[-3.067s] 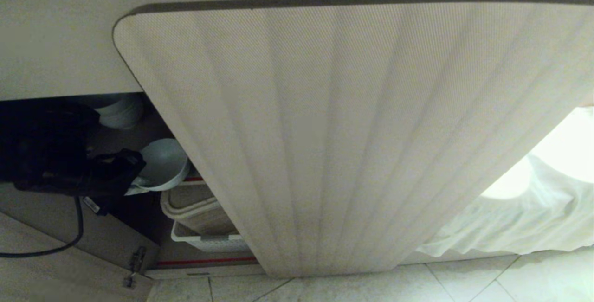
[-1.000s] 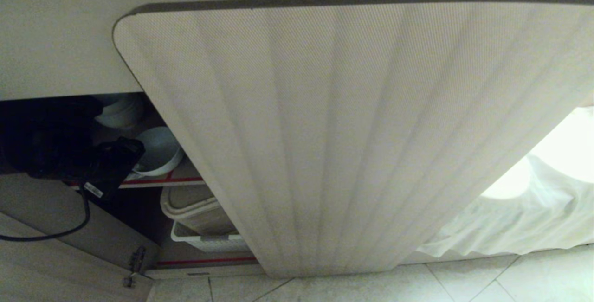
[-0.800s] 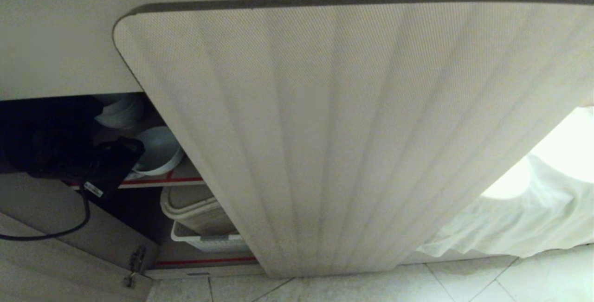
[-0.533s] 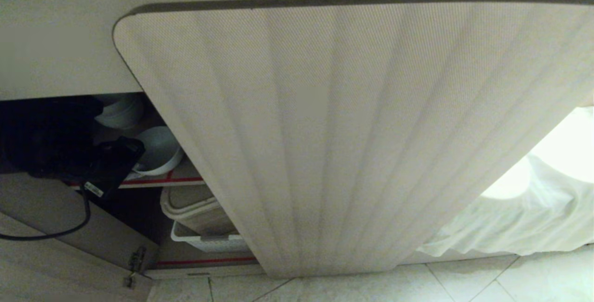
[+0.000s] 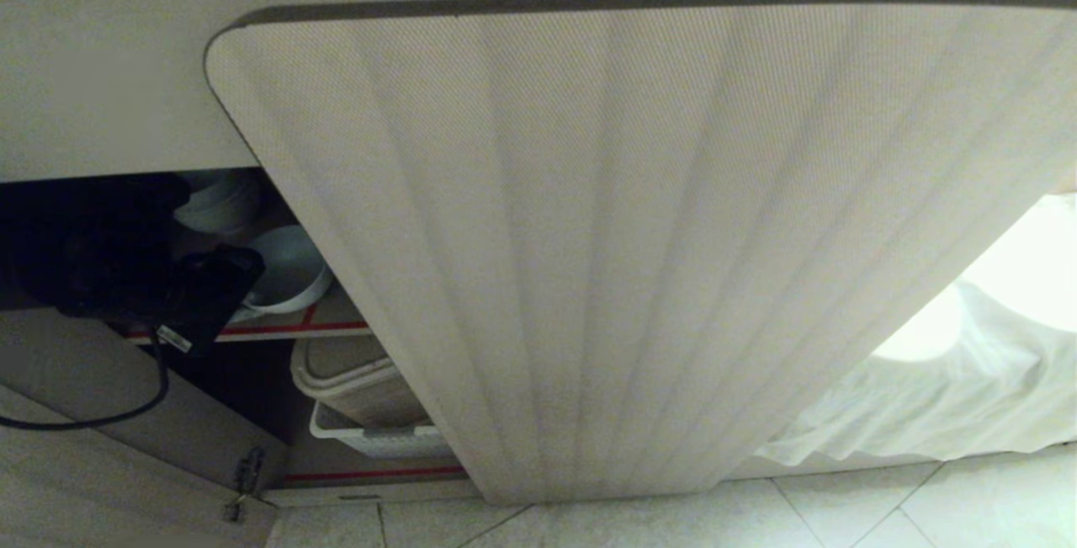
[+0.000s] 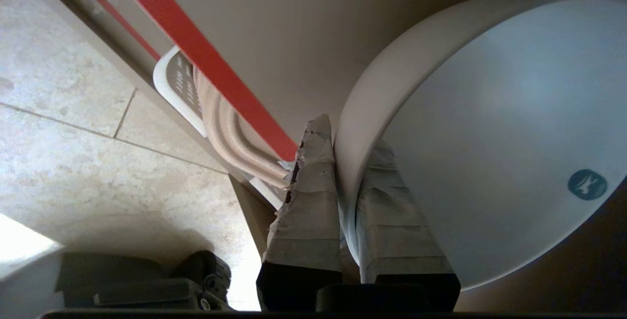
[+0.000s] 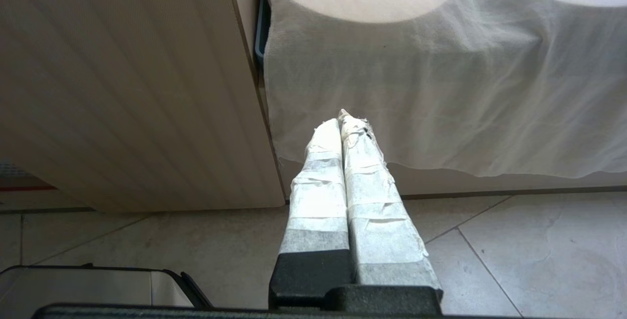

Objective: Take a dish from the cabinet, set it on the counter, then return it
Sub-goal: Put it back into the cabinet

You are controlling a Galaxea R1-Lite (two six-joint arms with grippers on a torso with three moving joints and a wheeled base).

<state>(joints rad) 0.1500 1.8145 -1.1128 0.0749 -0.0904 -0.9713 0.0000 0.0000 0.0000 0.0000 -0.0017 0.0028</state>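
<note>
The dish (image 5: 290, 270) sits on the cabinet (image 5: 589, 236) shelf, above stacked baskets (image 5: 362, 401).

The head view is dim overall and soft in focus, with a fine moiré pattern across the fluted cabinet door (image 5: 639, 245), whose straight ribs fan and bow toward the frame's edges from wide-angle distortion. The open cabinet interior (image 5: 92, 236) at the left is so dark that the black arm inside nearly dissolves into shadow. At the lower right a white cloth (image 5: 942, 396) glares, blown out in round patches. In the left wrist view the white bowl (image 6: 490, 128) catches cool bluish light, and a sunlit patch burns on the tiled floor (image 6: 59, 172). The right wrist view is brighter and sharper, its cloth overexposed at the top.
</note>
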